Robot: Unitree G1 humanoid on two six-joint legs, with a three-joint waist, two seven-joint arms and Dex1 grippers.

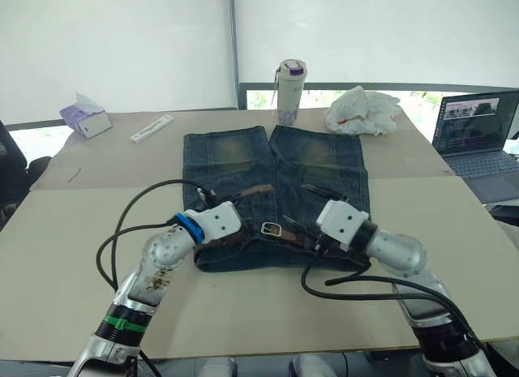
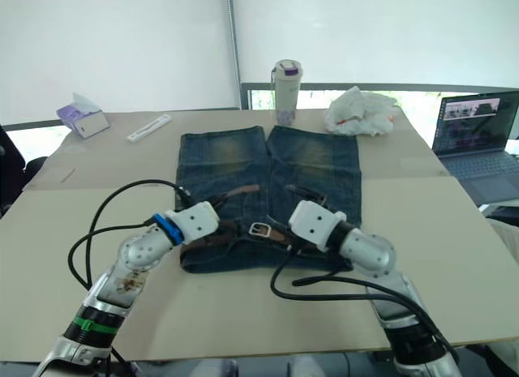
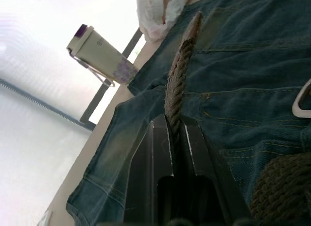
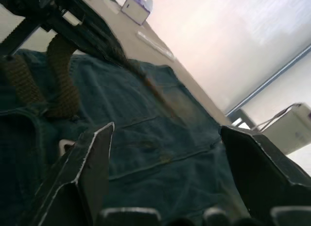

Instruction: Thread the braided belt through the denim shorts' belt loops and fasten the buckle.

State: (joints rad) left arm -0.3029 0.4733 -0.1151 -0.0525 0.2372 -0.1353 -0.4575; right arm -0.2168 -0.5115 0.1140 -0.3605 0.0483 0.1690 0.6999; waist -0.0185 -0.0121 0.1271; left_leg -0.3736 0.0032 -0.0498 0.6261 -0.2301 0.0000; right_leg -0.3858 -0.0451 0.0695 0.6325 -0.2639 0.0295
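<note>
Shorts: denim shorts [image 1: 276, 194] lie flat on the table [image 1: 73, 231], waistband toward the robot and legs pointing away, which puts the loops within reach of both arms.
Belt: braided belt [image 1: 258, 188] lies along the waistband; its free tail rises off the denim between the two legs, and a dark braided loop sits by the left gripper.
Buckle: buckle [image 1: 271, 229] rests on the waistband near the middle, between the two grippers and touching neither.
Belt loops: too small to pick out singly, so how many the strap has passed I cannot tell.
Left gripper: left gripper [image 3: 176, 131] has its fingers clamped on the braided strap, which runs straight up from between them; judged, it holds the tail taut so it can be fed along the waistband.
Right gripper: right gripper [image 4: 165, 138] hovers over the right side of the waistband with fingers wide apart and nothing between them; judged, ready to take the strap or steady the denim.
Containers: lidded cup [image 1: 289, 89] stands upright beyond the shorts, contents hidden; tissue box [image 1: 85, 116] sits at the far left with a tissue poking out; crumpled white bag [image 1: 362, 111] lies far right, contents unseen.
Progress: buckle not yet fastened.
</note>
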